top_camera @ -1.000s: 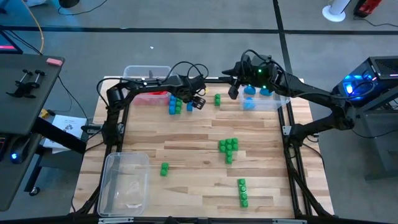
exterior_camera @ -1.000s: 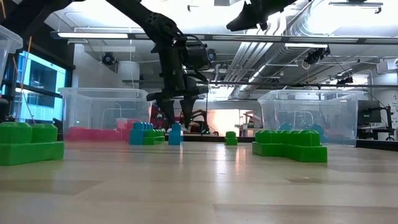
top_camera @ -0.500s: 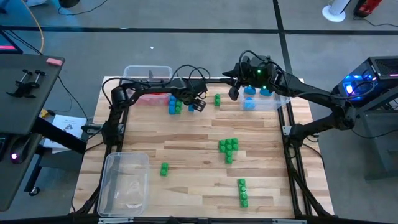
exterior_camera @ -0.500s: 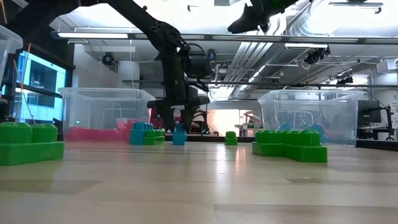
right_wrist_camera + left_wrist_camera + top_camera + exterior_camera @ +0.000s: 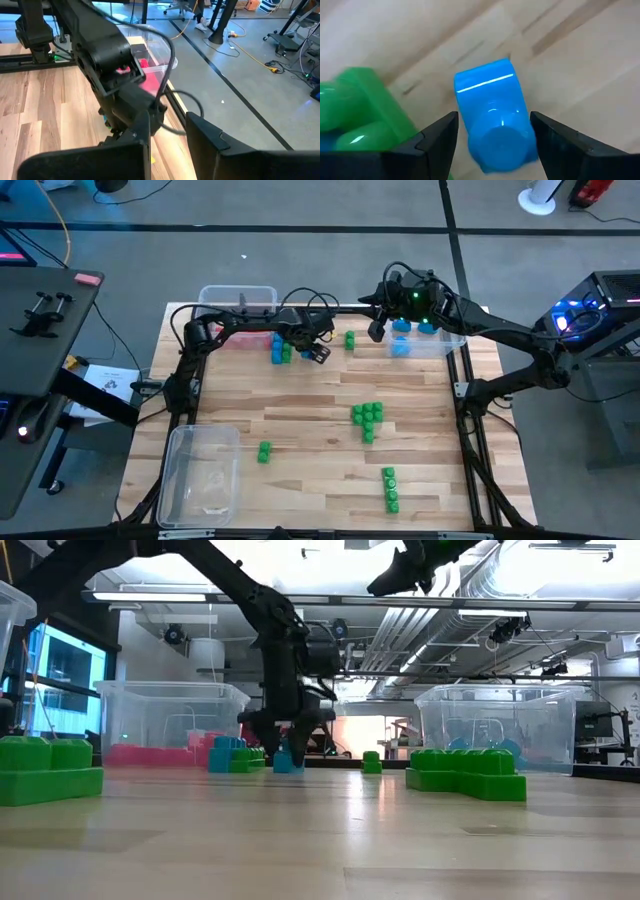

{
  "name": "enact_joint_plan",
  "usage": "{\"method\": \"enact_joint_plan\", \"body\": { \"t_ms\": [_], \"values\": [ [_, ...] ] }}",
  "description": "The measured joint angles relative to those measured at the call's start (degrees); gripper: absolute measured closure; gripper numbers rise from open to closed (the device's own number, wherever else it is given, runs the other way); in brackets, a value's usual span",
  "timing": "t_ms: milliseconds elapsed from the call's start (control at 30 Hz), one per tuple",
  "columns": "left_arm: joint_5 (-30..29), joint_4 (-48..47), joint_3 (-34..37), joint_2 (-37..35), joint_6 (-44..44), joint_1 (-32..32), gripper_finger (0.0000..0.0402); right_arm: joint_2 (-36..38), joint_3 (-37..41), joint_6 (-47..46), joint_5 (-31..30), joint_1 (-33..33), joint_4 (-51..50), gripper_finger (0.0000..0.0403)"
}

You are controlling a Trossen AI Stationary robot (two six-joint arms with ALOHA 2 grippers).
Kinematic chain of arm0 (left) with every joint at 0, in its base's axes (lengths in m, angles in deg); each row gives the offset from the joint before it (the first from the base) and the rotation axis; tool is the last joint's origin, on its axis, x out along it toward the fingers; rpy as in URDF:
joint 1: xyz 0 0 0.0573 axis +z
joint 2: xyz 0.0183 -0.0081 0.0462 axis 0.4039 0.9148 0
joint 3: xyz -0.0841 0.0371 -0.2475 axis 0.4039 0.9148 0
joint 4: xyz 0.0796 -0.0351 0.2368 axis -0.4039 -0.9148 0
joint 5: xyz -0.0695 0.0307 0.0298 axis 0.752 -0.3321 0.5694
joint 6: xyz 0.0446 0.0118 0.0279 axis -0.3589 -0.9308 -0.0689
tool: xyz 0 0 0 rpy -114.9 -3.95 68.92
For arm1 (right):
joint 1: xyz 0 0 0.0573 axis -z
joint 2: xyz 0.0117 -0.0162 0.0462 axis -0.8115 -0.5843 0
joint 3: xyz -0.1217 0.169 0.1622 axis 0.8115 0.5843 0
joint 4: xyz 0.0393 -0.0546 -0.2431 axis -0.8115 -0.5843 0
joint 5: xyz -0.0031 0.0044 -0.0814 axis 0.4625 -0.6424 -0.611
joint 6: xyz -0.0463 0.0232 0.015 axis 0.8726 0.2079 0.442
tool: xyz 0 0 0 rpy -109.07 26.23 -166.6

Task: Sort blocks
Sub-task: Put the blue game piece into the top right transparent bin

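The small blue cube-like plastic block is smooth and glossy, catching a bright streak of light, and the green plastic block at its nine o'clock has the same wet-looking shine. Beneath them the pale wooden plank table shows a satin, lightly reflective grain. The clear rectangular plastic bin is transparent and glossy, while the left gripper's dark fingers look matt.

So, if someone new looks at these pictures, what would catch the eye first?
Probably the left pincer, lowered at the table's far side with its fingers open on either side of a single blue block. Next, the clear bin at the far right holding blue blocks, with the right pincer raised beside it, and the green cluster mid-table.
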Motion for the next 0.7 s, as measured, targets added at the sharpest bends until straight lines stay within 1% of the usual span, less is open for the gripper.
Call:
{"method": "enact_joint_plan", "body": {
  "t_ms": [100,167,233,333,367,533,600,700],
  "values": [
    [0.7,0.1,0.0,1.1,-1.5,-0.5,0.0173,0.0,0.0,0.0,0.0,0.0,0.0,0.0337],
    [0.8,0.3,0.0,1.2,-2.3,-0.8,0.0191,0.0,0.0,-0.9,0.0,0.0,0.0,0.0337],
    [0.8,0.9,0.0,1.2,-3.1,-1.1,0.0222,0.0,0.0,-1.1,0.0,0.0,0.0,0.0337],
    [1.2,1.6,0.0,0.8,-3.7,-1.2,0.0289,0.0,0.0,-1.1,0.0,0.0,0.0,0.0337],
    [1.7,1.6,0.0,0.5,-4.3,-1.2,0.0301,0.0,0.0,-1.1,0.1,0.0,0.0,0.0337],
    [4.3,3.0,0.0,-2.8,-10.8,-0.8,0.0300,0.0,0.0,-1.0,2.5,0.0,0.0,0.0337],
    [4.7,4.5,0.0,-5.5,-15.4,-0.8,0.0300,0.0,0.0,-1.0,4.4,0.0,0.1,0.0337],
    [5.0,6.3,0.0,-10.6,-24.5,-1.2,0.0300,0.0,0.0,-0.6,8.6,0.0,1.5,0.0337]
  ]
}}
